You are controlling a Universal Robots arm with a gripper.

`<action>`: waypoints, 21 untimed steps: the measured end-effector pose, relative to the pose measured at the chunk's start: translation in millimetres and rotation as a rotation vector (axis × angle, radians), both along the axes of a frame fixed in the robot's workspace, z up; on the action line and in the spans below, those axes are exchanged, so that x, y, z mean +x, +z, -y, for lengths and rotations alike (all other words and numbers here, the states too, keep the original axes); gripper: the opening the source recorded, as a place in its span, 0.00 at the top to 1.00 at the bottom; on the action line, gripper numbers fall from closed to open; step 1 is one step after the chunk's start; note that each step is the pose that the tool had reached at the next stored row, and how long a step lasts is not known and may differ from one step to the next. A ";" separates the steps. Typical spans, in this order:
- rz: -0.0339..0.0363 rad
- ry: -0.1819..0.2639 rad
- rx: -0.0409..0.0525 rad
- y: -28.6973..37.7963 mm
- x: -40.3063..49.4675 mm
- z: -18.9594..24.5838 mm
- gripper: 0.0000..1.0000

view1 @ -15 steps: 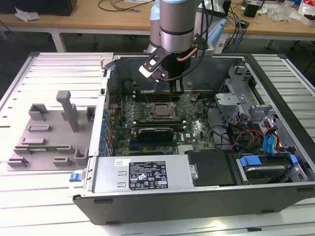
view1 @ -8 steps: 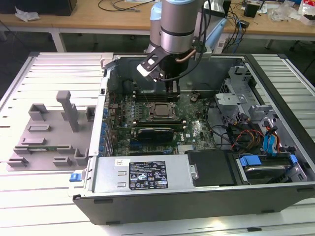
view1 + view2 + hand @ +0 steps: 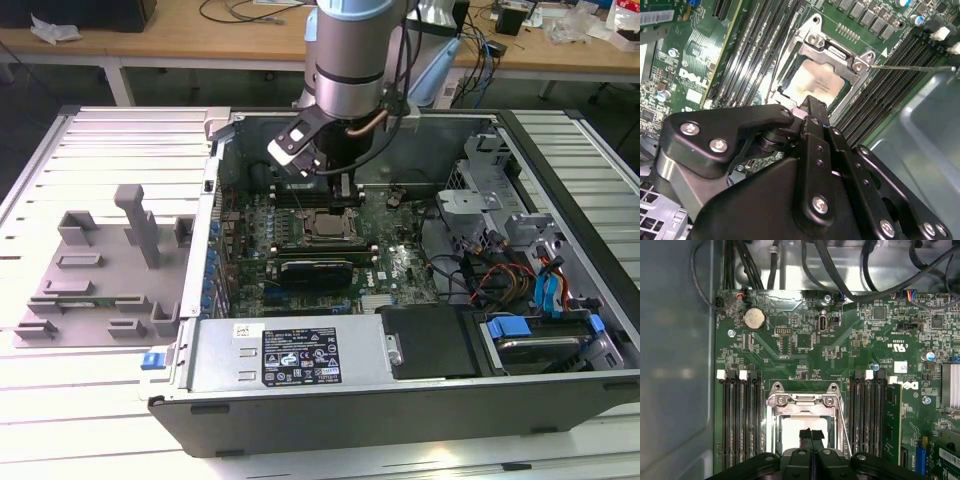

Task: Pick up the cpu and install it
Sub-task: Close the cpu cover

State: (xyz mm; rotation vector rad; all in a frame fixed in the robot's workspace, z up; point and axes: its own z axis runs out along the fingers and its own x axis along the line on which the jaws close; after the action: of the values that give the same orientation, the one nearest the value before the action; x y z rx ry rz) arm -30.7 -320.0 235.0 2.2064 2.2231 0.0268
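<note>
The cpu is a silvery-white square lying flat inside the metal-framed socket of the green board. My gripper hangs just above it with its black fingertips pressed together and nothing between them. The tips cover part of the chip's edge in both wrist views. In the exterior view the gripper reaches down into the open computer case, just behind the socket.
Rows of black memory slots flank the socket, and its thin wire lever stands off to one side. Cables and drive bays fill the case on the exterior view's right. A grey holder block sits outside on the left.
</note>
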 end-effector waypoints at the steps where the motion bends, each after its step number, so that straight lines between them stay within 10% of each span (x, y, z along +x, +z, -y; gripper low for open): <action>1: -0.0001 0.000 -0.0001 0.0 -0.2 0.0 0.89; 9: -0.0002 0.081 -0.0003 0.1 -0.4 0.1 0.89; 21: -0.0001 0.517 -0.0004 -0.1 -0.4 0.1 0.89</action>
State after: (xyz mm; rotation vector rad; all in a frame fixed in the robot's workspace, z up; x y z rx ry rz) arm -31.0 -320.0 234.9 1.5672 2.7170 0.0291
